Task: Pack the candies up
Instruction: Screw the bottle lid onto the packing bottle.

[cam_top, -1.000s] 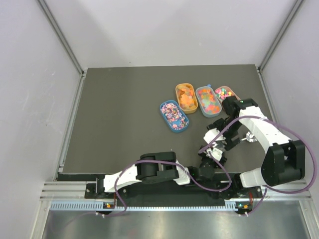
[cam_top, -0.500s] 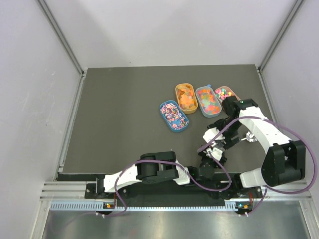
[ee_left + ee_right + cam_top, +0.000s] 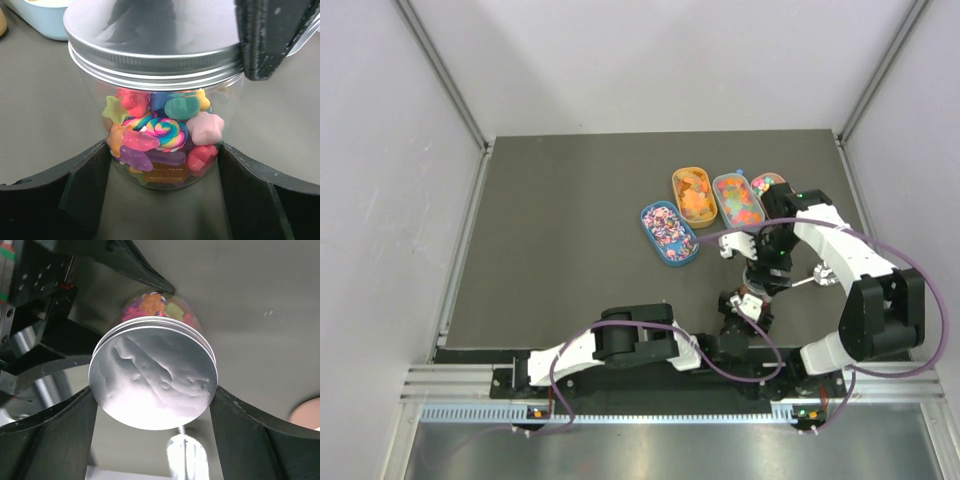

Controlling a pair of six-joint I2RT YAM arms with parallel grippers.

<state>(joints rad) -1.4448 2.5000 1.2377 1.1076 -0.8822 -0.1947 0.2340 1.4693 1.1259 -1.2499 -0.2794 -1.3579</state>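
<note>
Candies [image 3: 160, 135] are sitting inside the clear jar [image 3: 95, 97], upright, near right on the table [image 3: 570, 250]. Left gripper [image 3: 164, 150] is pinching the jar body side-on. Right gripper [image 3: 153, 390] is gripping the metal lid [image 3: 152, 372] from straight above, fingers touching its rim. Twist axis: vertical.

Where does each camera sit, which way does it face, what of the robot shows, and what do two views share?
Top external: high behind the bases, looking down on the table; left arm and right arm show.
Left wrist: low, facing the jar side-on; left gripper flanks it.
Right wrist: above the lid, looking down; right gripper flanks it.
Shared: both wrist views show the lidded jar of candies.
</note>
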